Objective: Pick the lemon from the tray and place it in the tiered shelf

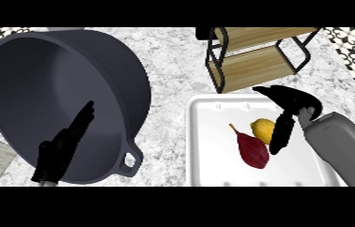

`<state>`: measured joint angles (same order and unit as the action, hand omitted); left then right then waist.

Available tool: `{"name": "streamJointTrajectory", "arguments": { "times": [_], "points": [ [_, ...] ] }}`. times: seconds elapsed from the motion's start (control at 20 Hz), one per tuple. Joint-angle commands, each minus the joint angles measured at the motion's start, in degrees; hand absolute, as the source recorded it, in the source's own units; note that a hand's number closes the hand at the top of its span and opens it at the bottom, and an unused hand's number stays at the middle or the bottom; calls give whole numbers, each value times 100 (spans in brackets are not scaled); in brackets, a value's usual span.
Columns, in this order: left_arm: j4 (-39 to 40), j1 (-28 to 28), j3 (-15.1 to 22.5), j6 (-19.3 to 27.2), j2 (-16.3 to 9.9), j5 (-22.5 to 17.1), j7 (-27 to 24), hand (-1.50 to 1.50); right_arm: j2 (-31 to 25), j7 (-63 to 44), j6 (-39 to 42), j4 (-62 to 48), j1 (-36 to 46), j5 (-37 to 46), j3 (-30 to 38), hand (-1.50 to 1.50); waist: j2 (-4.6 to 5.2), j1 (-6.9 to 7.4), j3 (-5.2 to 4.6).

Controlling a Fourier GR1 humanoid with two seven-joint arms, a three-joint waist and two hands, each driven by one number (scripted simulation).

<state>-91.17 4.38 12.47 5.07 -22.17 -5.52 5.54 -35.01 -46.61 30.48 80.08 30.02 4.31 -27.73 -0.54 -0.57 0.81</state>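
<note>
**Lemon lying in the tray under the right hand**

Lemon (262, 129), yellow and rounded, is sitting in the white tray (208, 141) on the marble counter (170, 62), near the tray's middle. A dark red, pointed vegetable (251, 149) is lying just beside it on the left, apparently touching it. The right hand (291, 104) is hanging over the tray's far right part, its fingers spread apart and not curled; one long finger is pointing down along the lemon's right side, and whether it is touching the fruit cannot be told. The hand is holding nothing. The grey right forearm (333, 141) is coming in from the lower right.

The tiered shelf (257, 57), with wooden boards in a black frame, is standing just beyond the tray at the far edge. A big dark pot (69, 80) with a side handle is filling the left half of the view. The left hand (62, 146) is showing in front of the pot at lower left, fingers straight and pointing up, resting and holding nothing.
</note>
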Motion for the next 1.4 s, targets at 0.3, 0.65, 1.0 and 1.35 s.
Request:
{"name": "streamJointTrajectory", "arguments": {
  "times": [0.3, 0.65, 1.0, 1.35],
  "points": [
    [1373, -417, 30, -123, 619, 255, -601, 0, 55, -232, 121, 178, -136, 688, 169, -150, 67, 31, -87],
    [828, -510, -183, -345, 460, 180, 53, 0, 329, -63, 259, -76, -289, 1117, 223, -150, 60, 70, -82],
    [1029, -680, -220, -339, 663, 293, 47, 0, 376, 451, 185, -390, -469, 1595, 185, -150, 68, 63, -81],
    [1240, -610, -385, -532, 645, 369, -187, 0, 890, 768, -180, -832, -712, 2201, 39, -150, 71, 69, -81]
  ]
}}
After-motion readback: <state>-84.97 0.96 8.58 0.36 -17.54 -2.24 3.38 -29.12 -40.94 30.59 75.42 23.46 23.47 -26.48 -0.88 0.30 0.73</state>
